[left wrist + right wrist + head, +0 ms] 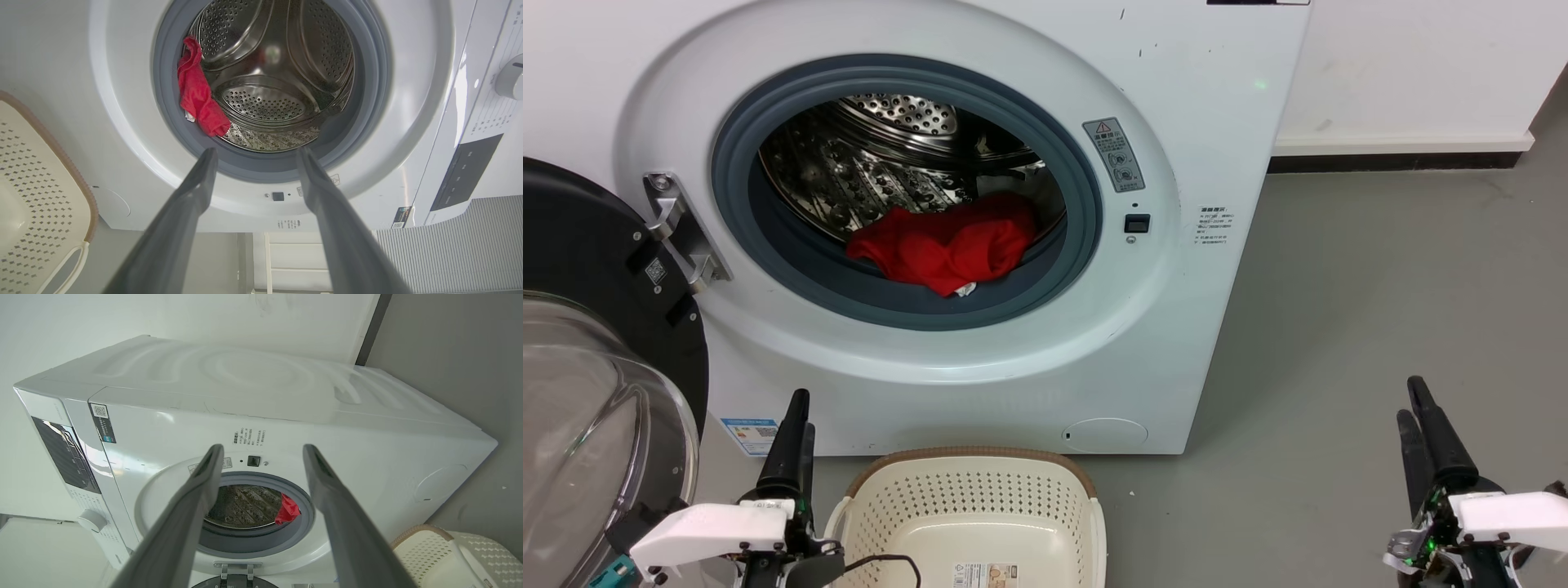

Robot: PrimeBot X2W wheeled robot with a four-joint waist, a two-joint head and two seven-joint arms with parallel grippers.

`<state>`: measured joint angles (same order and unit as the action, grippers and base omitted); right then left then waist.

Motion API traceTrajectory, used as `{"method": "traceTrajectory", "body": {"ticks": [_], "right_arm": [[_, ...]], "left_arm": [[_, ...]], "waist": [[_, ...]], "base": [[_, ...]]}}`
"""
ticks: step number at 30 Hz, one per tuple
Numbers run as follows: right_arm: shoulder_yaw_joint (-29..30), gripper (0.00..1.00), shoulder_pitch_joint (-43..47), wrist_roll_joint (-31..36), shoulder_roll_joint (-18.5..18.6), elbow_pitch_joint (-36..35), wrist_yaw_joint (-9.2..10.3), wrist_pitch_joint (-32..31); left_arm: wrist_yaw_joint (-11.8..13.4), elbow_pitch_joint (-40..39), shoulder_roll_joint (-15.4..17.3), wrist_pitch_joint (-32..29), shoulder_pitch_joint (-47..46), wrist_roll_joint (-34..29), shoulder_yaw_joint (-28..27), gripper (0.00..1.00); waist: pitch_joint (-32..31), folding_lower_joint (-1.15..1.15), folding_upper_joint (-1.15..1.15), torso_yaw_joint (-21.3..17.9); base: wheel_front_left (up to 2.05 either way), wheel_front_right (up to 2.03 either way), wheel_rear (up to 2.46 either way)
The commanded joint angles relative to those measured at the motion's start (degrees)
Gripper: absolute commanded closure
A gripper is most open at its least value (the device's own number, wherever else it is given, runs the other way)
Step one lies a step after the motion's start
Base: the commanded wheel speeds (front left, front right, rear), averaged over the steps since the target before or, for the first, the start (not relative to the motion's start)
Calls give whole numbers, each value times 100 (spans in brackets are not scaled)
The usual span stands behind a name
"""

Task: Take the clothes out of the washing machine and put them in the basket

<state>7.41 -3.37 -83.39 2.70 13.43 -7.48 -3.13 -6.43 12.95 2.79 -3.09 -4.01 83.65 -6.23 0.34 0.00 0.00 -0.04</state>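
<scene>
While both arms sit low before the machine, the left gripper [802, 412], with two long dark fingers, stands spread apart and holds nothing. Its wrist view shows a wide gap between the fingers, which point at the porthole. The right gripper [1410, 398] is likewise released and empty, well off to the right over the bare grey floor [1347, 327].

Just right of the left gripper stands the low cream-white perforated plastic basket with a brown rim [968, 452]. It holds no garment, and a paper label [984, 574] shows on its bottom. To the left of that gripper, the black-framed glass door [580, 245] hangs swung open on its metal hinge [682, 233].

Behind the basket rises the large white front-loading washing machine [1176, 343]. Its round grey rubber ring [1086, 220] frames a shiny perforated steel drum [874, 163]. The bright red soft fabric clothes [947, 245] lie bunched at the bottom front of the drum. They rest partly on the lower lip of the grey ring, and a scrap of white trim shows at their lower edge. Neither gripper touches them.
</scene>
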Motion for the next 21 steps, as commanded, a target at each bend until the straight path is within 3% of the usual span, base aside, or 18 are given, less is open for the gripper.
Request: {"method": "traceTrajectory", "body": {"ticks": [1, 21], "right_arm": [[26, 0, -43, 191, 23, -156, -1, 51], [-209, 0, 190, 3096, 25, -1055, -1, 529]], "left_arm": [[28, -161, 11, 50, -85, -166, -16, 0], [614, -751, 11, 525, 45, -2700, 336, 0]], "waist": [[2, 0, 0, -1], [48, 0, 0, -9]], "base": [[0, 0, 0], [0, 0, 0]]}}
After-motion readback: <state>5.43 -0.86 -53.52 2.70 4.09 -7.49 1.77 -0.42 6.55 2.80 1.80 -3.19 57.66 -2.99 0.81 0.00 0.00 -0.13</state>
